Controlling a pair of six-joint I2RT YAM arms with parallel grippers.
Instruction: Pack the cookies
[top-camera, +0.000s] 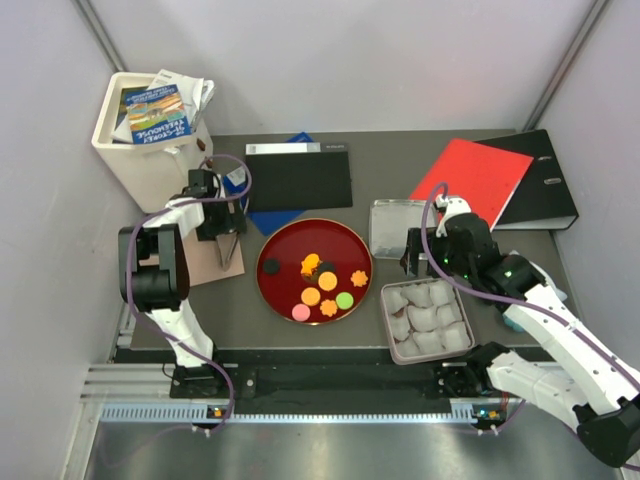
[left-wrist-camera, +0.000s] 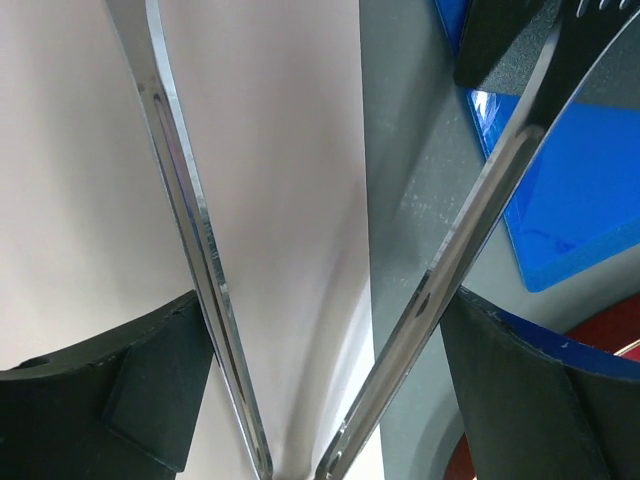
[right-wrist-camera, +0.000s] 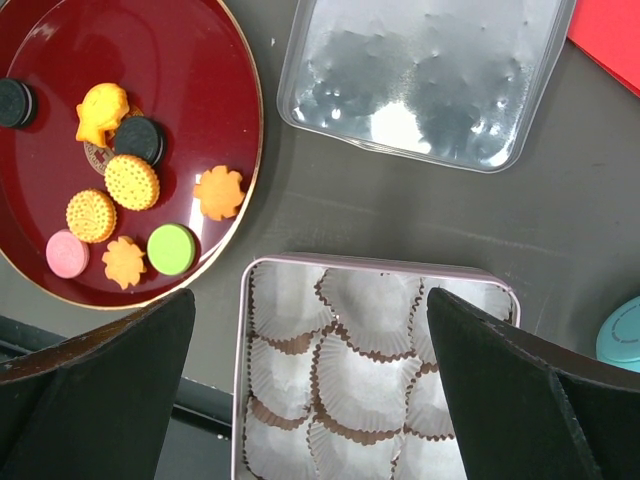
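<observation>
The cookies (right-wrist-camera: 132, 182) lie flat, faces up, on a glossy dark-red round plate (right-wrist-camera: 120, 40) between the 2 arms. They are spread over its middle and near side. As round or flower-shaped discs they have no long axis and point no particular way.

9 show clearly:
- 2 black sandwich rounds
- 2 orange rounds with dotted tops
- 2 orange flowers
- 1 lumpy yellow-orange piece
- 1 smooth pink round
- 1 smooth green round

A brown piece is mostly hidden under the yellow one. 1 black round is cut off by the left edge of the right wrist view.

Just right of the plate sits a rounded-rectangular metal tin (right-wrist-camera: 380, 268) lined with white pleated paper cups (right-wrist-camera: 360, 375). Beyond it lies a shiny lid (right-wrist-camera: 425, 80).

The right gripper (right-wrist-camera: 310, 295) hovers over the tin's far edge, with its fingers spread wide and nothing between them. The left gripper (top-camera: 220, 230), left of the plate over a tan sheet (top-camera: 205, 262), is open around thin metal tongs (left-wrist-camera: 198, 240). Their 2 strips splay apart, and their tips run out of the left wrist view.
</observation>
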